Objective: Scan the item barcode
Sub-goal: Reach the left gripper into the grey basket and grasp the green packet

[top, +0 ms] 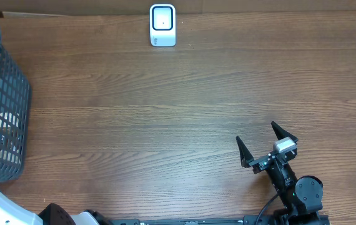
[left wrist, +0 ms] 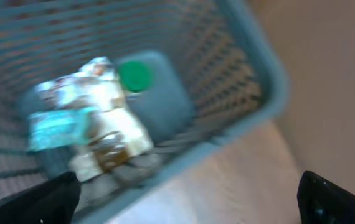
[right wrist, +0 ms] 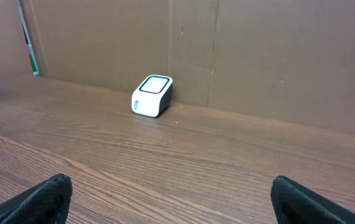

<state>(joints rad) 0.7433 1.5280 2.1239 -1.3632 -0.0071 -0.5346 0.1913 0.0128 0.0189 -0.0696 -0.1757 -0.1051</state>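
The bench [top: 165, 125] is brown with fine wood grain, the cardboard wall [right wrist: 258, 56] behind a plainer brown. The scanner [top: 162, 25] is white with a pale face in a dark outline; the right gripper [top: 256, 131] is black with a pale grey block. The basket [left wrist: 268, 62] is a grey-blue lattice, its packet [left wrist: 96, 118] white with a teal label and brown print, its container [left wrist: 165, 106] whitish with a green cap [left wrist: 134, 74].
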